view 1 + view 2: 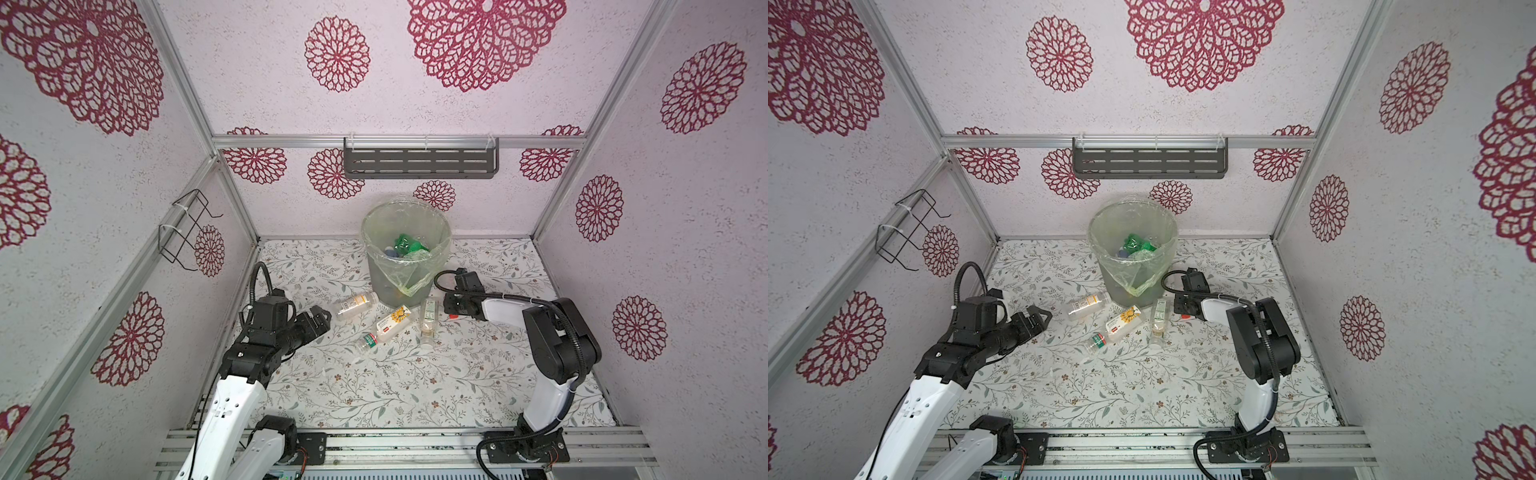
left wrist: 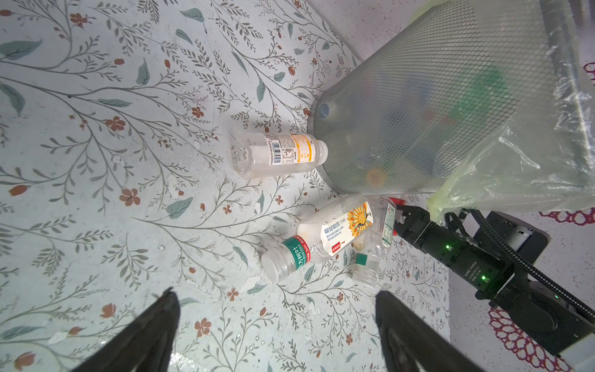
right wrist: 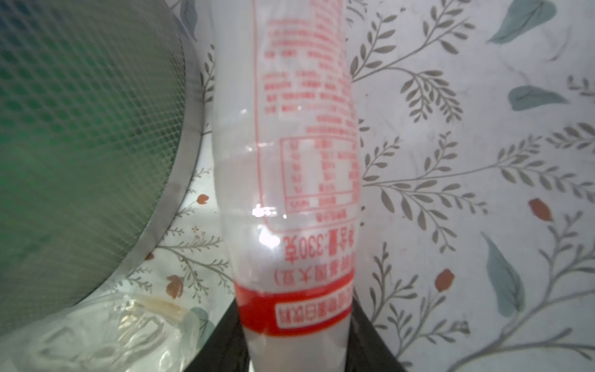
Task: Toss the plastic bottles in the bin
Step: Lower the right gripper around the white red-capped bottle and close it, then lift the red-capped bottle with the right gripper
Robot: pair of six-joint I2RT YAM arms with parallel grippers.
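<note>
The bin (image 1: 384, 282) (image 1: 1113, 282) stands at the back middle and holds green and clear bottles. My right gripper (image 1: 451, 311) (image 3: 296, 309) sits low beside the bin's right side, closing on a whitish bottle with red print (image 3: 289, 161); both jaws are at its sides. Three bottles lie in front of the bin: a clear one with an orange label (image 1: 355, 305) (image 2: 277, 154), a white sunflower one (image 1: 392, 322) (image 2: 338, 230), and a clear green-labelled one (image 1: 428, 320). My left gripper (image 1: 322, 320) (image 2: 277, 293) hovers left of them, open and empty.
A dark slotted shelf (image 1: 419, 160) hangs on the back wall above the bin. A wire rack (image 1: 187, 226) sticks out from the left wall. Metal rails (image 1: 374, 444) run along the front edge. The bin's bag (image 2: 515, 154) drapes down its side.
</note>
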